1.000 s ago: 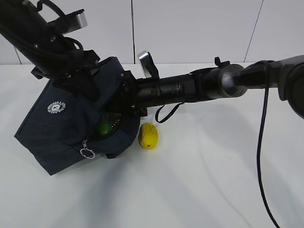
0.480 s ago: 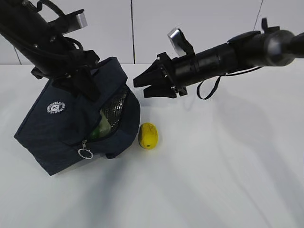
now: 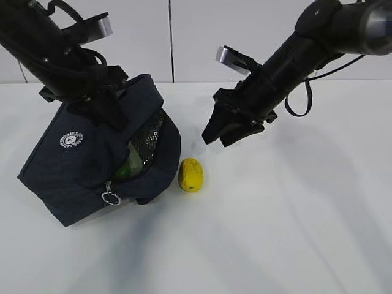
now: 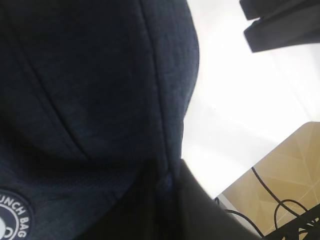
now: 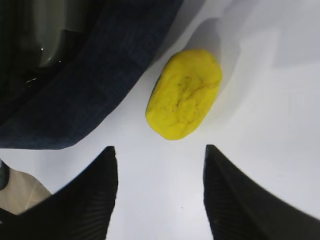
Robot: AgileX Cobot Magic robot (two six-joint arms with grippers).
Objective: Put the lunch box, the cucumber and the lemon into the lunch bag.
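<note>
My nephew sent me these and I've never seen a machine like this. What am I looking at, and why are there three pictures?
It is a robot with two black arms, each ending in gripping fingers. One picture is from a camera facing the table; the other two come from cameras on the arms' wrists. The left gripper is hidden against the dark blue lunch bag, which it seems to hold tipped up with its mouth open. Something green shows inside. The right gripper hangs open and empty above a yellow lemon lying on the white table beside the bag. Its wrist camera looks down between its fingers at that lemon.
</note>
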